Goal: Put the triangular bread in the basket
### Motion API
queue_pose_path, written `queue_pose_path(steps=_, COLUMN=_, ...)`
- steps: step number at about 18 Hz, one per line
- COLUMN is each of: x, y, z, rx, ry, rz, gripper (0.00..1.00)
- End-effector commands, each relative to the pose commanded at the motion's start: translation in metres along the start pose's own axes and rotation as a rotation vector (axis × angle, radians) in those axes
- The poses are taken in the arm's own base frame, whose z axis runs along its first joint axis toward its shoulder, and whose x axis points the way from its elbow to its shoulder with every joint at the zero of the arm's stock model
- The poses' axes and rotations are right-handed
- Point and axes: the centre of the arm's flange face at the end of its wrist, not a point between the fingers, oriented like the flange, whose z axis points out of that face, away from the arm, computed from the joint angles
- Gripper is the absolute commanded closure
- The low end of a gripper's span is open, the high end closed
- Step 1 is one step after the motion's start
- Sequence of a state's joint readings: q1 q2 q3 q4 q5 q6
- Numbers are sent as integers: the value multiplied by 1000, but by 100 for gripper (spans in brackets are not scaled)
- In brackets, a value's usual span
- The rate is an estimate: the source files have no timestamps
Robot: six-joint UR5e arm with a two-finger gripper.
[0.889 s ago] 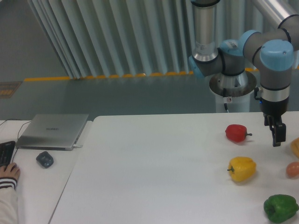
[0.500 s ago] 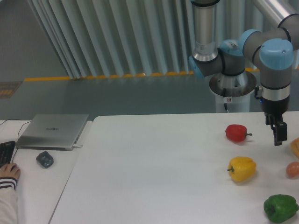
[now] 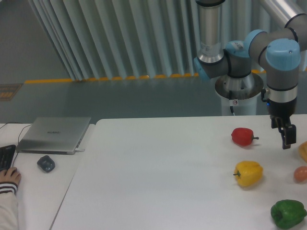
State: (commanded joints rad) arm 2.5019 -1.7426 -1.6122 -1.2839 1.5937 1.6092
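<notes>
I read the triangular bread (image 3: 303,151), cut by the frame edge, at four o'clock just beside the gripper (image 3: 286,142); finger spacing unreadable.

On the table (image 3: 158,182) the gripper (image 3: 286,142) hangs just left of the triangular bread (image 3: 303,151) at the right edge, one pepper (image 3: 242,136) to its left, another pepper (image 3: 248,173) nearer, a small ball (image 3: 301,174) beside that, a third pepper (image 3: 288,213) nearest.
</notes>
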Motion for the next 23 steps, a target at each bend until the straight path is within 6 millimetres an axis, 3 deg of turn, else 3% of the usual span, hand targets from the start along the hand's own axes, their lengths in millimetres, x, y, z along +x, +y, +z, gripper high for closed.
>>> queue_pose_path(steps=7, x=12, y=27, z=15, rx=-227, ry=92, rz=4, gripper=0)
queue_pose_path(steps=11, x=6, y=67, z=22, rx=-221, ry=114, rz=-54, gripper=0)
queue_pose_path(steps=15, x=-3, y=77, z=49, rx=-223, ry=148, rz=-77, gripper=0)
queue_pose_path(steps=23, x=12, y=96, z=77, rx=-212, ry=196, rz=-120, gripper=0)
